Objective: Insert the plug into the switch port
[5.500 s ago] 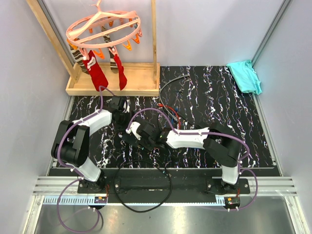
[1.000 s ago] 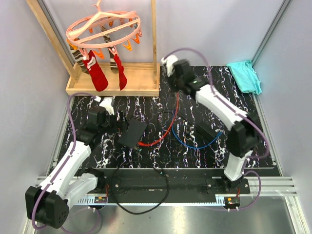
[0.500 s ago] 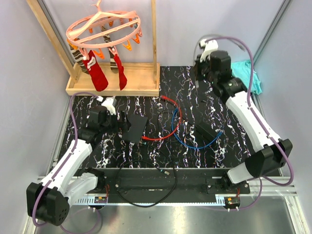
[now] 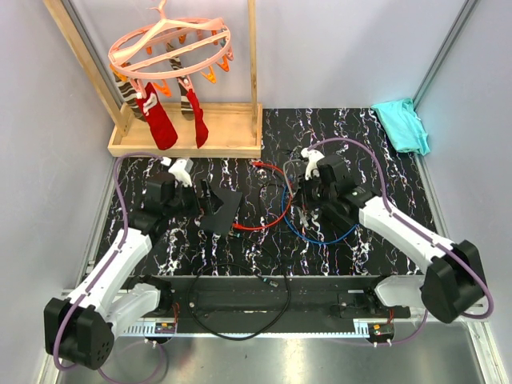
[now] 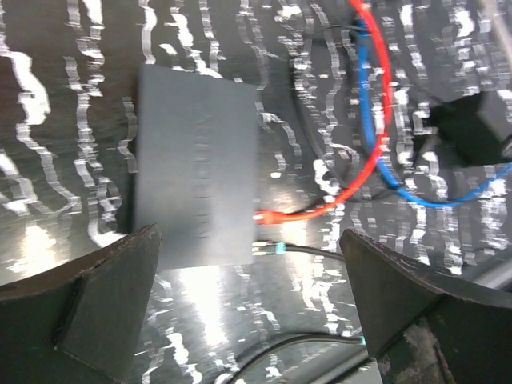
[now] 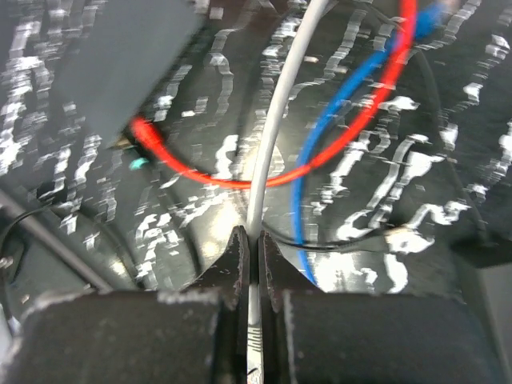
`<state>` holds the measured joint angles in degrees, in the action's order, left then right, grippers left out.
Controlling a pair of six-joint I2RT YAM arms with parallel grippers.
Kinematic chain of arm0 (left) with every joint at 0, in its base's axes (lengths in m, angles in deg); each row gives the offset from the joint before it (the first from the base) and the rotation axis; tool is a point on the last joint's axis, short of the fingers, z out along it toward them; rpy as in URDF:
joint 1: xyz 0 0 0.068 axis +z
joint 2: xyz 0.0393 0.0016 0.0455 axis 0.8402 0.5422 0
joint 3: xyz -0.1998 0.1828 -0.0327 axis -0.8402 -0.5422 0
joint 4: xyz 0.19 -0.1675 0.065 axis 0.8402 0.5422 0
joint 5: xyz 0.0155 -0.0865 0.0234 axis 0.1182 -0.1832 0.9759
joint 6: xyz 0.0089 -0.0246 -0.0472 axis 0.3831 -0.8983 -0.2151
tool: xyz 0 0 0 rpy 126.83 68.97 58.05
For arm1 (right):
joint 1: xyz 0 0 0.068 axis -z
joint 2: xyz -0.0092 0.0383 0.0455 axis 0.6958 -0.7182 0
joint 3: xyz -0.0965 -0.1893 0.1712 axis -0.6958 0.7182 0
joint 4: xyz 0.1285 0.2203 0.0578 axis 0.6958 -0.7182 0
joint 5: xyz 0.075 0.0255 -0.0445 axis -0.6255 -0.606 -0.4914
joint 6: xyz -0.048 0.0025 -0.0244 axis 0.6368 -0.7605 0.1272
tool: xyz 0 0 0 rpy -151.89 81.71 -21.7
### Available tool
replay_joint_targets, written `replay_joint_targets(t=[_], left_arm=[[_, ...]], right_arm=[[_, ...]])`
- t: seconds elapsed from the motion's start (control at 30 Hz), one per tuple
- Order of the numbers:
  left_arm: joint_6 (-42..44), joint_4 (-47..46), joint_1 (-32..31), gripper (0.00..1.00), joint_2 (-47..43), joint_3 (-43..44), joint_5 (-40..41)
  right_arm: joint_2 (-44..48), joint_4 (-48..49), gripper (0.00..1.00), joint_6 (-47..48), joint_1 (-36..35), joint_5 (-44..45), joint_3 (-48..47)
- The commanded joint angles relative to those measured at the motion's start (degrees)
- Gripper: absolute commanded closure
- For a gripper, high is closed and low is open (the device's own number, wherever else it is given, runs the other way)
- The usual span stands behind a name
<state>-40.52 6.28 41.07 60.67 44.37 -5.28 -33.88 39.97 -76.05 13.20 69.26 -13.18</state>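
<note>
The flat black switch box point(image 4: 223, 210) lies left of centre; it also shows in the left wrist view point(image 5: 196, 164). Its port edge faces the cables, and the sockets themselves are hidden. A red cable's plug point(image 5: 269, 216) meets that edge. A green-tipped black plug point(image 5: 276, 250) lies at the box's corner. My left gripper point(image 5: 250, 237) is open and empty, hovering above the box point(image 4: 200, 196). My right gripper point(image 6: 258, 237) is shut on a grey cable point(image 6: 280, 120) above the red and blue cables point(image 4: 310, 194). That cable's plug is not visible.
A red cable point(image 4: 276, 200) and a blue cable point(image 4: 324, 236) loop across the middle. A narrower black block point(image 4: 340, 214) lies under the right arm. A wooden stand point(image 4: 188, 140) with a sock hanger is at the back left, a teal cloth point(image 4: 402, 124) at the back right.
My right arm has swung from the back right down to the middle, over the cable loops. The left arm and the box have hardly moved.
</note>
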Motion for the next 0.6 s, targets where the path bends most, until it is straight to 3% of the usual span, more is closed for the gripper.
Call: replay_joint_targets(t=[0.0, 0.57], left_arm=[[-6.90, -7.30, -0.16, 0.01, 2.42, -0.64, -8.14], [-21.76, -19.87, -7.81, 0.01, 20.00, 9.90, -12.28]], right_arm=[[4.69, 4.43, 1.00, -0.58, -2.15, -2.51, 0.69], [7.68, 3.55, 1.00, 3.02, -9.62, -7.35, 4.91]])
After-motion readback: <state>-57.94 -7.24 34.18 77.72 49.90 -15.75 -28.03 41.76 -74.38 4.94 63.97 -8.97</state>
